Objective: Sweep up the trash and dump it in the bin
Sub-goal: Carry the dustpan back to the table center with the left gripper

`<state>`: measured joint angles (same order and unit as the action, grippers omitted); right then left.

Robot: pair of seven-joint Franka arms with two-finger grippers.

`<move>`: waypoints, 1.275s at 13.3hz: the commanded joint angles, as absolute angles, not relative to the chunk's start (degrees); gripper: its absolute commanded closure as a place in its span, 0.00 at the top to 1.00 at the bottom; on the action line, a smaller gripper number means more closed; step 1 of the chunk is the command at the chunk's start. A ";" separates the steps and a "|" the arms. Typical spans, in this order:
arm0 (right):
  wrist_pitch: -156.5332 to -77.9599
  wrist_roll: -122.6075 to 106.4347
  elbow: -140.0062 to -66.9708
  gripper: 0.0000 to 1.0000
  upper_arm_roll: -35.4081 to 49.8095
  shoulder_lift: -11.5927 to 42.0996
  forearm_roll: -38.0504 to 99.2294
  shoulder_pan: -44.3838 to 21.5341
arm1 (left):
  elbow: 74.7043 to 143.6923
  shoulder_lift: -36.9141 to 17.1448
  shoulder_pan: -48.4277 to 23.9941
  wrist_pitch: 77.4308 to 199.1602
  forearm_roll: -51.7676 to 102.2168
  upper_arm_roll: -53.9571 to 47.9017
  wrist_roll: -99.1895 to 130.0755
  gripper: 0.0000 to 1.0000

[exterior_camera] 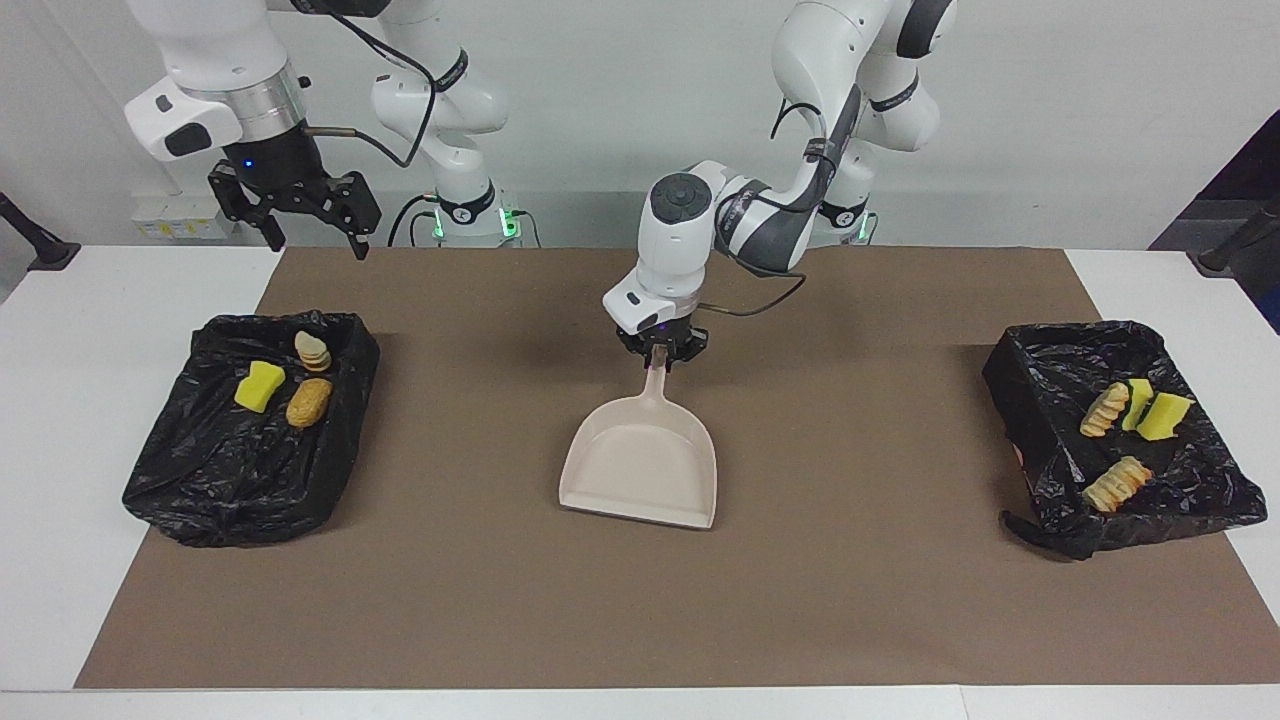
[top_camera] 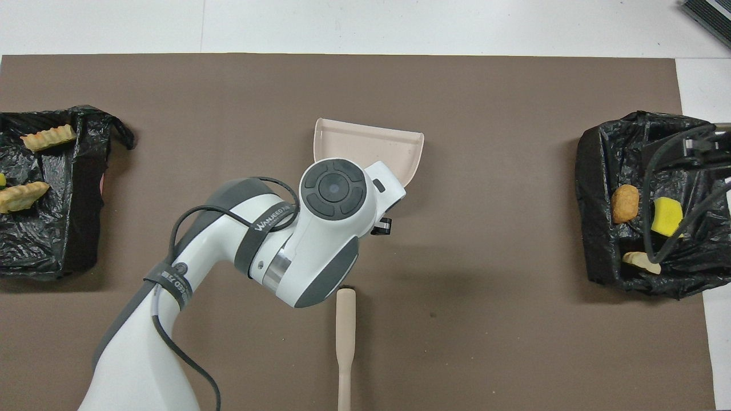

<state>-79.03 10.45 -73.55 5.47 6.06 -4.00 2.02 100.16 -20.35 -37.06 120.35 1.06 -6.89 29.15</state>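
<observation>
My left gripper (exterior_camera: 660, 358) is shut on the handle of the beige dustpan (exterior_camera: 640, 465), whose pan rests on the brown mat at the table's middle and looks empty. In the overhead view the arm covers most of the dustpan (top_camera: 371, 145). The trash lies in two black-lined bins. A yellow sponge wedge (exterior_camera: 260, 385), a tan lump (exterior_camera: 308, 400) and a bread slice (exterior_camera: 312, 350) are in the bin (exterior_camera: 230, 490) at the right arm's end. Yellow wedges (exterior_camera: 1155, 412) and two ridged tan pieces (exterior_camera: 1118, 483) are in the bin (exterior_camera: 1170, 520) at the left arm's end. My right gripper (exterior_camera: 315, 240) is open and empty, raised near its bin.
A beige brush handle (top_camera: 344, 342) lies on the mat nearer to the robots than the dustpan; the left arm hides it in the facing view. The brown mat (exterior_camera: 850, 600) covers most of the white table.
</observation>
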 commanded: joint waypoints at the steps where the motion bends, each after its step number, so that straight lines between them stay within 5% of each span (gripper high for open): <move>1: -78.57 12.57 -75.32 1.00 5.80 4.22 -3.87 2.20 | 100.90 -19.69 -37.88 121.20 1.67 -5.71 29.44 0.00; 2: -78.66 12.31 -75.32 1.00 5.80 4.22 -3.87 2.55 | 100.90 -19.69 -37.97 122.07 1.67 -5.71 30.14 0.12; 3: -78.84 12.30 -75.32 1.00 5.80 4.22 -3.87 2.55 | 100.81 -19.60 -37.97 122.17 1.67 -5.63 32.93 0.48; 4: -78.84 12.39 -75.41 1.00 5.80 4.22 -3.87 2.55 | 100.90 -19.60 -37.79 122.17 1.67 -5.71 36.53 0.99; 9: -79.98 12.39 -75.32 1.00 5.89 4.39 -3.60 2.99 | 100.46 -16.00 -36.13 119.71 1.50 -4.92 38.14 1.00; 17: -80.16 12.13 -75.06 1.00 5.36 4.57 -3.52 2.64 | 99.58 -7.92 -23.92 112.86 -1.32 -4.13 30.68 1.00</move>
<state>-79.04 11.73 -73.88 5.32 5.42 -3.98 2.00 98.97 -10.94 -26.33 115.48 -0.54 -3.69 32.30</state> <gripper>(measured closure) 0.000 0.000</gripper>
